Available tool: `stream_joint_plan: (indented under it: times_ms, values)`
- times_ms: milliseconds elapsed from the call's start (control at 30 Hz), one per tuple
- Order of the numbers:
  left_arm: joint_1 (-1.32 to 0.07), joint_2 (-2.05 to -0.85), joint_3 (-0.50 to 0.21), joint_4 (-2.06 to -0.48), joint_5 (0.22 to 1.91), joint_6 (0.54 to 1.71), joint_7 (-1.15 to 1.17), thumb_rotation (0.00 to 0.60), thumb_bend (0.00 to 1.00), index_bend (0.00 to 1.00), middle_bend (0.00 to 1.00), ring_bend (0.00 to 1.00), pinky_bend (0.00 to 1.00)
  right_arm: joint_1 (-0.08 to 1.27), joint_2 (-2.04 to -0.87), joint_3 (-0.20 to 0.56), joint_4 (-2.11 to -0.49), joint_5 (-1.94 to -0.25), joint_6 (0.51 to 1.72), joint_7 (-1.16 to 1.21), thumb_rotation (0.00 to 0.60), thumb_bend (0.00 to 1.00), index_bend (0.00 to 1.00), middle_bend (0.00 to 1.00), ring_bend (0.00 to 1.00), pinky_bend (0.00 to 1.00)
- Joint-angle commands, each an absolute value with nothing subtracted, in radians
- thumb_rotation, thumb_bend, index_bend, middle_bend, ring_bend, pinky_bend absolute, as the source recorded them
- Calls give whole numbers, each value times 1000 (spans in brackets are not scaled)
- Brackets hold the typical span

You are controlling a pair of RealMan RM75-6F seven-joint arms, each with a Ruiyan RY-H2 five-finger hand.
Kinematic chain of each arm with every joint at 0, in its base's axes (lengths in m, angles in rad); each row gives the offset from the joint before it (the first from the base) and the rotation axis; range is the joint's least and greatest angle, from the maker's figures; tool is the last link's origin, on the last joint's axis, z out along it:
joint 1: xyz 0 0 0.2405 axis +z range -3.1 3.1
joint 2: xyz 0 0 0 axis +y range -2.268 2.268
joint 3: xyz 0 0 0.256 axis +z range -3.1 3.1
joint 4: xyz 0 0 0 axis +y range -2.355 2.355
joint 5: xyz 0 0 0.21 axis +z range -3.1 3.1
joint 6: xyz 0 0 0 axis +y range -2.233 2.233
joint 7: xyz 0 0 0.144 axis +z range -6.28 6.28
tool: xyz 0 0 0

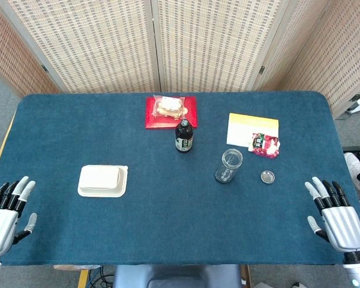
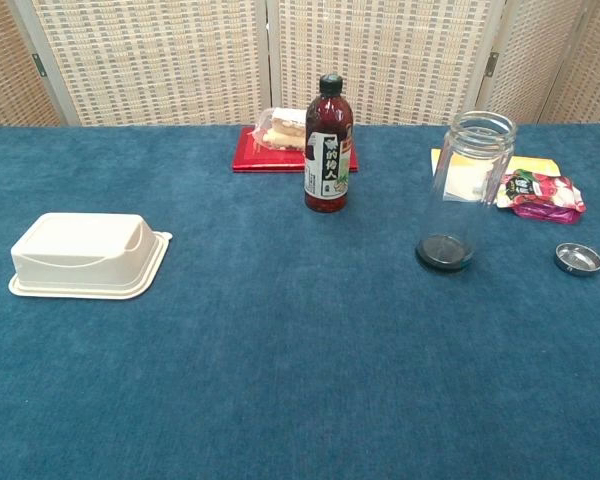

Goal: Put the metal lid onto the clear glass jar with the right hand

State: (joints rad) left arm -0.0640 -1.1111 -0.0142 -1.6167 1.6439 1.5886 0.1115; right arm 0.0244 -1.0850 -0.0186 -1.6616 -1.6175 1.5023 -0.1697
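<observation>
Two hands hover over the near corners of the blue surface (image 1: pixel 60 132), left hand (image 1: pixel 6 213) and right hand (image 1: pixel 336 213), fingers spread, holding nothing. Glass jar (image 1: pixel 229 165) stands upright, uncovered; metal lid (image 1: pixel 267 176) lies just beside it, toward the right hand, apart from it

Head view: mounted high, looks steeply down on the whole blue table (image 1: pixel 78 240), screens behind at top, both hands at the bottom corners: left hand (image 1: pixel 5 213), right hand (image 1: pixel 336 215). Chest view: lower, but well above the tabletop, faces forward across the table toward the screens, closer in; hands out of frame. Shared: jar (image 2: pixel 462 190), lid (image 2: pixel 578 259), dark bottle (image 2: pixel 328 145), white container (image 2: pixel 85 255), red tray, probably the same snack packet (image 2: pixel 540 194).
</observation>
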Motion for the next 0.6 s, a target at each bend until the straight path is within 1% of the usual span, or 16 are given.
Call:
stream_joint_plan:
  times_ms: [33,200,367,600]
  values:
    - [-65,-1113,-14,-1617,1643,1585,113,600,425,0,0,0,11,24,-1085,-19,-1660,-1617,1502,-168,600,367,0,0,0,0]
    - [-67,-1113,-16,-1618,1638,1582,115,600,425,0,0,0,11,27,-1085,-17,-1655,-1607,1492,-162,600,367,0,0,0,0]
    - [-71,-1112,-21,-1614,1632,1580,112,600,425,0,0,0,11,43,-1073,-9,-1661,-1581,1458,-122,600,367,0,0,0,0]
    - [-70,-1107,-29,-1606,1606,1574,92,600,425,0,0,0,11,102,-1018,39,-1685,-1489,1360,-142,600,367,0,0,0,0]
